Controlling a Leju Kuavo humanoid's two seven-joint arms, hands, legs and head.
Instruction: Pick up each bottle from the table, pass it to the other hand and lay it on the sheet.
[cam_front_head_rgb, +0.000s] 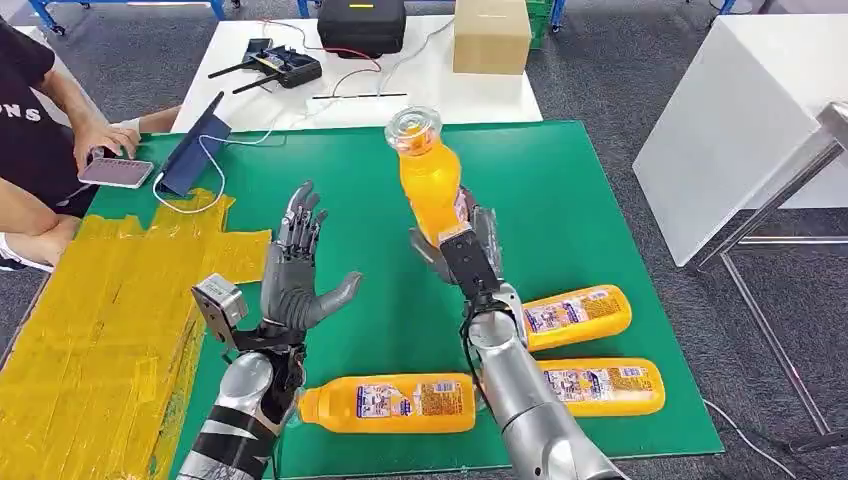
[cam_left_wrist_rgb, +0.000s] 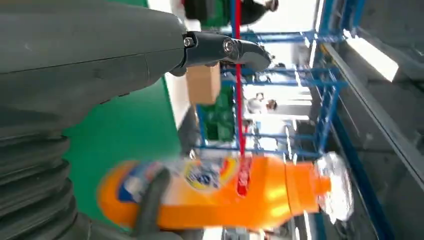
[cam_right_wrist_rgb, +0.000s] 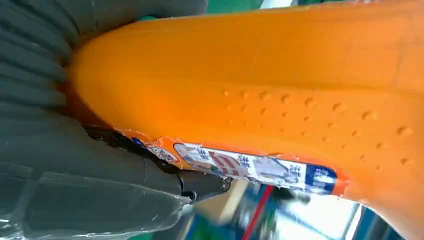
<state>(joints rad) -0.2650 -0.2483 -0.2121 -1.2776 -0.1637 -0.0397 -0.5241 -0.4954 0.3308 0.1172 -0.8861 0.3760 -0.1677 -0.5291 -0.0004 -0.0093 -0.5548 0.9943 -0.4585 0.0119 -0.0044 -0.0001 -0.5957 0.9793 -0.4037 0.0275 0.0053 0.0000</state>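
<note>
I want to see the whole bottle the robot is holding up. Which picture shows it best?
The left wrist view: the held bottle shows whole, cap to base, in the right hand. The head view shows it with its base hidden; the right wrist view shows just its orange side, very close.

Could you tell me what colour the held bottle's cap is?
Clear, on the bottle; head view shows it best.

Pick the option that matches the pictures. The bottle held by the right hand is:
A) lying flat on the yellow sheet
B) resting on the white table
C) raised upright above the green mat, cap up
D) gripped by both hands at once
C: the right hand grips the bottle by its lower part, cap up, above the green mat, while the left hand is open beside it.
</note>
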